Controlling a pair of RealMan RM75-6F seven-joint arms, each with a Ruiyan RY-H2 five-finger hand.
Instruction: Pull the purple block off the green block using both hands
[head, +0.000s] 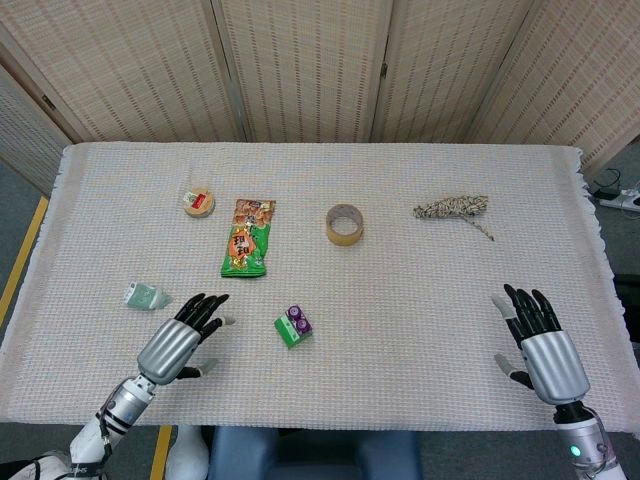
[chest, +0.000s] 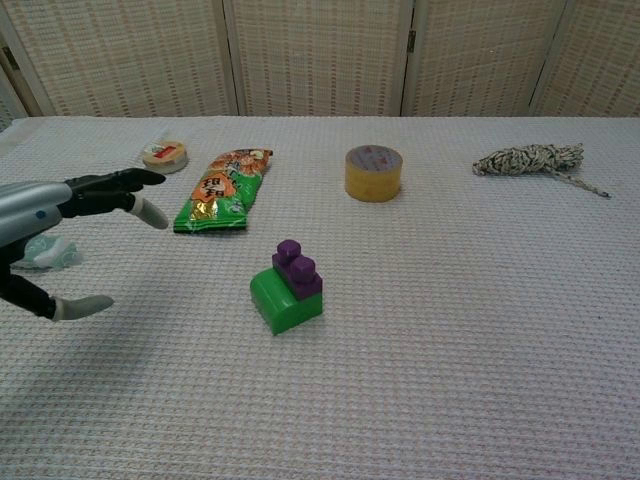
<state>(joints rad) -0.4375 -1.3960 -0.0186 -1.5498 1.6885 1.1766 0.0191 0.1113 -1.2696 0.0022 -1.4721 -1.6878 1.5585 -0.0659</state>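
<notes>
A small purple block sits on top of a green block near the table's front middle. My left hand hovers to the left of the blocks, fingers spread and pointing toward them, holding nothing. My right hand stays at the front right edge, fingers apart and empty, far from the blocks. It does not show in the chest view.
A green snack packet, a yellow tape roll, a small round tin and a rope bundle lie further back. A crumpled pale wrapper lies beside my left hand.
</notes>
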